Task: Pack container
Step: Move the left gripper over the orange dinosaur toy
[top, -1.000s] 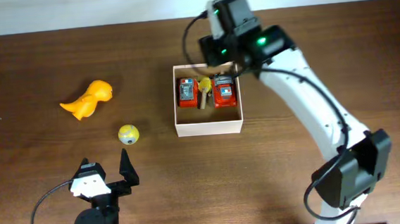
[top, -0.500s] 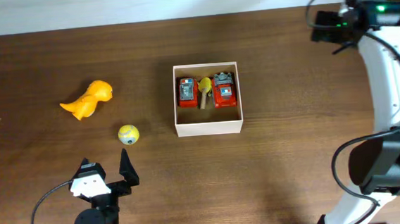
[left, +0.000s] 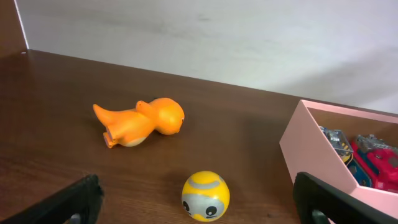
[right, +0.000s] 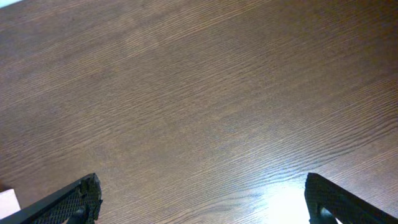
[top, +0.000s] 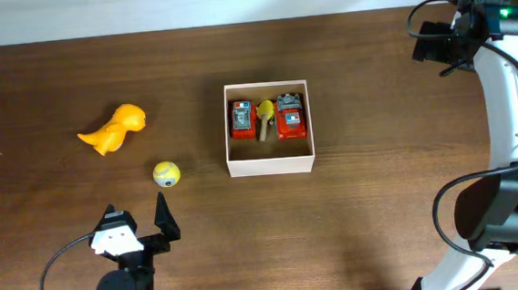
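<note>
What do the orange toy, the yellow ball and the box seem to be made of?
The toy looks like smooth plastic or rubber: soft, even sheen. The ball seems glossy hard plastic: faint shine, printed face. The box is probably thin matte cardboard: flat walls, sharp edges, tan inside.

1 container [top: 271, 166], 2 red cars [top: 242, 119], 1 dino [top: 114, 129], 1 ball [top: 166, 174], 1 yellow toy [top: 264, 113]

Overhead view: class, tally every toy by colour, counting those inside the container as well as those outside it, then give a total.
Red: 2, the left red toy and the right red toy, both in the container
Yellow: 2, the ball outside, the small yellow toy in the container
Orange: 1, the orange figure outside
Total: 5
</note>
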Tool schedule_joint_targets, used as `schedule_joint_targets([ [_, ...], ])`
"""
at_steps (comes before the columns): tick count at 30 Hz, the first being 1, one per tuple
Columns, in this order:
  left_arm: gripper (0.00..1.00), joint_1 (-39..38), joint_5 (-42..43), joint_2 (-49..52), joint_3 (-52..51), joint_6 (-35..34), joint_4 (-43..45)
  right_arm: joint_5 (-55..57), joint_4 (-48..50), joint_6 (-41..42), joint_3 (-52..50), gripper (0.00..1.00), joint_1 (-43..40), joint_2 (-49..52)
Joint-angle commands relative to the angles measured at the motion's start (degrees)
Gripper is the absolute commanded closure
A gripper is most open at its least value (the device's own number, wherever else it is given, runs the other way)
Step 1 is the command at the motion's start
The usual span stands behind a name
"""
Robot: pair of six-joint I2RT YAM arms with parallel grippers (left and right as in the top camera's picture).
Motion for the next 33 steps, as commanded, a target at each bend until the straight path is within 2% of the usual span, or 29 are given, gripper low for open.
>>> schedule_joint_targets([
  [1,0.01,0.26,0.22,-0.48,-0.31,0.76,0.15,0.50,-0.02,0.68,-0.31,0.01,-0.22,0.63],
  [12,0.01,0.26,0.17,-0.48,-0.31,0.76,0.15,0.50,-0.02,0.68,-0.31,0.01,-0.22,0.63],
  [14,0.01,0.35,-4.46,-0.48,-0.31,0.72,2.67,0.50,-0.02,0.66,-0.31,0.01,-0.22,0.63],
  [16,0.01,0.33,-0.55,-0.48,-0.26,-2.23,5.81,0.50,-0.04,0.66,-0.31,0.01,-0.22,0.63],
  [18,0.01,0.39,5.07,-0.37,-0.24,-1.38,9.53,0.50,-0.04,0.68,-0.31,0.01,-0.22,0.63],
  [21,0.01,0.39,7.72,1.33,2.38,-1.40,9.62,0.50,-0.04,0.68,-0.31,0.01,-0.22,0.63],
  [26,0.01,0.46,4.35,12.15,16.37,2.97,1.70,0.50,-0.02,0.68,-0.31,0.01,-0.22,0.63],
  [30,0.01,1.49,3.17,28.41,35.34,8.94,-10.16,0.50,-0.04,0.68,-0.31,0.01,-0.22,0.63],
  [33,0.01,2.40,3.19,42.07,50.73,10.14,-22.38,0.50,-0.04,0.68,-0.31,0.01,-0.22,0.63],
])
